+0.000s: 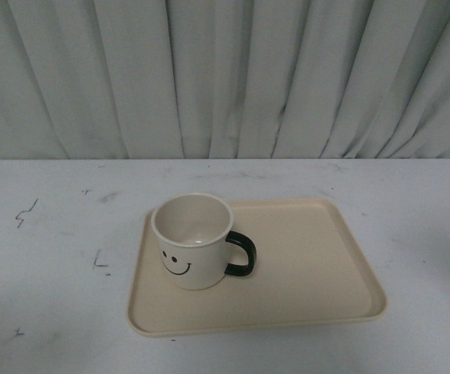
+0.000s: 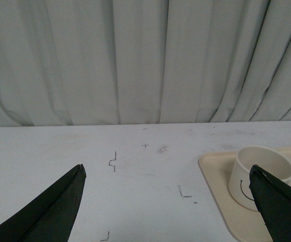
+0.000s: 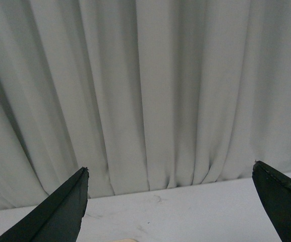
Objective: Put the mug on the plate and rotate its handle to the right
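You have a white bench (image 1: pixel 53 312), scuffed and with small pen marks (image 1: pixel 26 212). A pale pleated curtain (image 1: pixel 225 78) closes the room behind it. The mug (image 1: pixel 193 249) stands upright on the near left part of the plate (image 1: pixel 310 265), and its handle (image 1: pixel 242 255) points right. The grippers appear only in the wrist views. The left gripper (image 2: pixel 166 168) has its jaws spread wide and empty, and the mug is just beyond one jaw tip, partly covered by it. The right gripper (image 3: pixel 170 166) also has its jaws wide apart and holds nothing. Between them you see mostly curtain and some bench.
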Controlling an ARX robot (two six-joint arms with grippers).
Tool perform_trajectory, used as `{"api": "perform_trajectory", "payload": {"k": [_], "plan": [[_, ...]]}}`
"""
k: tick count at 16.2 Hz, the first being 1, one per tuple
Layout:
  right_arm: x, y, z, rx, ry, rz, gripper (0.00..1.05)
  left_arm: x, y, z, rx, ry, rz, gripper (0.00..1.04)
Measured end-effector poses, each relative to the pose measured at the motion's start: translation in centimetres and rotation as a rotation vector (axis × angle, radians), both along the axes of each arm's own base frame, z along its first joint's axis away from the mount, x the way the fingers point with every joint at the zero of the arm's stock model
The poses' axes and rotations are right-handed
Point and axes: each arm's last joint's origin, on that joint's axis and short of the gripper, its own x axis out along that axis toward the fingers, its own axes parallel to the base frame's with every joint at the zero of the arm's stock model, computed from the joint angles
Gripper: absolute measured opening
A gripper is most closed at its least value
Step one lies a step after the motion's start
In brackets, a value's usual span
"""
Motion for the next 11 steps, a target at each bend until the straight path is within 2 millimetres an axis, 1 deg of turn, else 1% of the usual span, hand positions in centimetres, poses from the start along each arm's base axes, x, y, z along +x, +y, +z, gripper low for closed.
{"api": "perform_trajectory", "payload": {"k": [1,2,3,4,5,6,10,11], "plan": [[9.6,3.3,-3.1,0.090,0.368,0.043,0.98,0.0,0.0,0.0,0.000,0.000,0.000,0.98],[13.7,8.6,-4.8,0.079,0.571,0.113,0.98,0.0,0.0,0.0,0.000,0.000,0.000,0.98],[13.5,12.9,-7.0,0.092,0.737,0.226,0.98,0.0,0.0,0.0,0.000,0.000,0.000,0.98],[13.1,14.0,-8.3,0.093,0.803,0.251,0.98,0.0,0.0,0.0,0.000,0.000,0.000,0.98],[13.0,14.6,-9.1,0.096,0.842,0.264,0.98,0.0,0.0,0.0,0.000,0.000,0.000,0.98],[13.0,15.0,-9.5,0.101,0.861,0.281,0.98,0.0,0.0,0.0,0.000,0.000,0.000,0.98],[13.5,15.4,-9.8,0.126,0.872,0.295,0.98,0.0,0.0,0.0,0.000,0.000,0.000,0.98],[13.5,15.6,-10.3,0.129,0.888,0.302,0.98,0.0,0.0,0.0,0.000,0.000,0.000,0.98]]}}
